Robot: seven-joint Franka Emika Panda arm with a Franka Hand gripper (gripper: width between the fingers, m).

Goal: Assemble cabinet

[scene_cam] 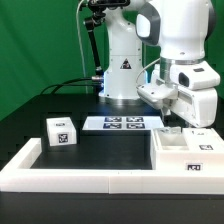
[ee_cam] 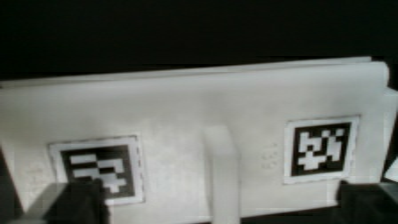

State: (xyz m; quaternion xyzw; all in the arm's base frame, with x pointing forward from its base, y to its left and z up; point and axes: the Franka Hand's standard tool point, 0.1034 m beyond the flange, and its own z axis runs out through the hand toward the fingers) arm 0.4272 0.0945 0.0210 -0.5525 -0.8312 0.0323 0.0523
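Observation:
The white cabinet shell [scene_cam: 187, 152] lies at the exterior view's right, with a small tag on its front face. My gripper [scene_cam: 177, 124] hangs directly above the shell's far part. In the wrist view the shell [ee_cam: 196, 110] fills the lower two thirds of the frame, showing two black-and-white tags [ee_cam: 95, 168] and a raised ridge between them. My gripper [ee_cam: 217, 205] is open and holds nothing. Its dark fingertips [ee_cam: 71, 200] are far apart, just above the white surface. A small white drawer block [scene_cam: 60, 131] with a tag on top sits apart at the exterior view's left.
The marker board [scene_cam: 122, 123] lies flat in front of the robot's base. A long low white border rail [scene_cam: 90, 178] runs along the table's front and up its left side. A green backdrop stands behind.

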